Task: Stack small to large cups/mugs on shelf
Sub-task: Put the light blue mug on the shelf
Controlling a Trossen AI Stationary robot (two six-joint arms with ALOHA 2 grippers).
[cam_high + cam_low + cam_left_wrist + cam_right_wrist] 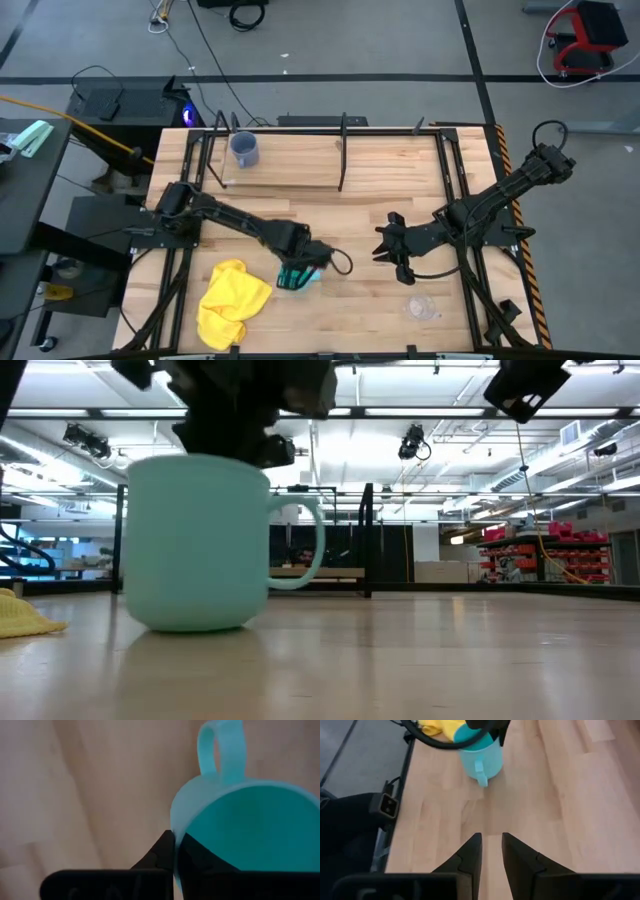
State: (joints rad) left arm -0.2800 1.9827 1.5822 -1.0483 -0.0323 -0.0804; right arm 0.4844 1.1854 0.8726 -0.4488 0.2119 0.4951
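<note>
Right gripper (491, 851) fingers slightly parted over bare table (560, 810); cyan mug (481, 756) ahead, yellow cloth (442, 727) behind.

cyan mug (296, 275), grey-blue mug (244, 150), yellow cloth (231, 301)

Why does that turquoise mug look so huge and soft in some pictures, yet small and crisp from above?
Low view: the cyan mug sits close to the lens, so it looms large, and ceiling lights glare behind it. Left wrist view: the mug is too near to focus, its rim blurred where the left gripper pinches it. High view: even light, the mug small and fairly sharp.
</note>
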